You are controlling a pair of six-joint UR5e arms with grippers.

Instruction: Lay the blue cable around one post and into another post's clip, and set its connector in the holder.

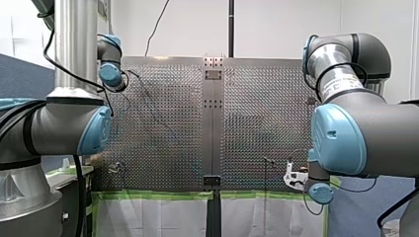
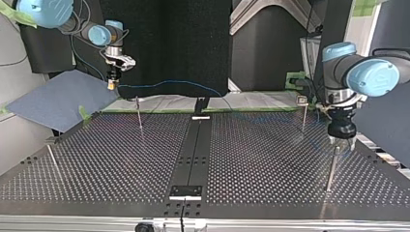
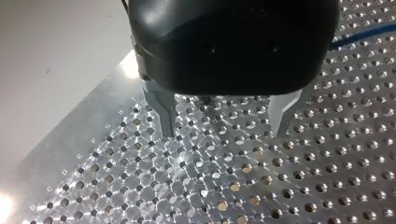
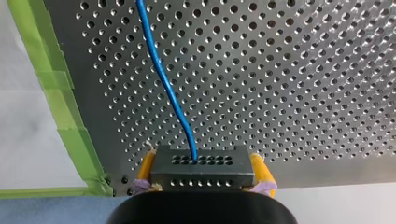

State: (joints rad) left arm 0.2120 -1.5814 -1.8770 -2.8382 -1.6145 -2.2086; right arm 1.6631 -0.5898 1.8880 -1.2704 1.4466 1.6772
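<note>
Metal tabletop (image 2: 270, 159), perforated all over, split by a black centre rail (image 2: 193, 145) that runs from the near edge to the far edge in the top view. Nearest item on the rail is a small black block (image 2: 185, 191). Two thin uprights flank it: the near-left post (image 2: 52, 162) and the near-right post (image 2: 332, 169).

Next back is the left gripper (image 2: 341, 144), with a black body, hanging just over the top of the near-right post. Its wrist camera shows two metal fingers (image 3: 163, 114) spread well apart, tips pointing down at the holes. A short run of the blue cable (image 3: 364, 32) lies on the plate beyond them.

Farther back stand the far-left post (image 2: 139, 113) and the far-right post (image 2: 303, 116). The latter carries a small pale head (image 2: 302, 100); I cannot make out its form.

Farthest is the right gripper (image 2: 112, 84), raised off the table by the far-left corner of the top view. Its yellow pads (image 4: 261, 168) press on both sides of a black connector (image 4: 203, 175), whose face shows rows of small holes. The cable leaves the middle of that face. In the top view it runs in the air along the far edge, passes above the far-left post's top, and dips toward the rail's far end.

Green tape (image 4: 60, 93) borders the table. A blue mat (image 2: 58, 99) lies past the corner under the right gripper.
</note>
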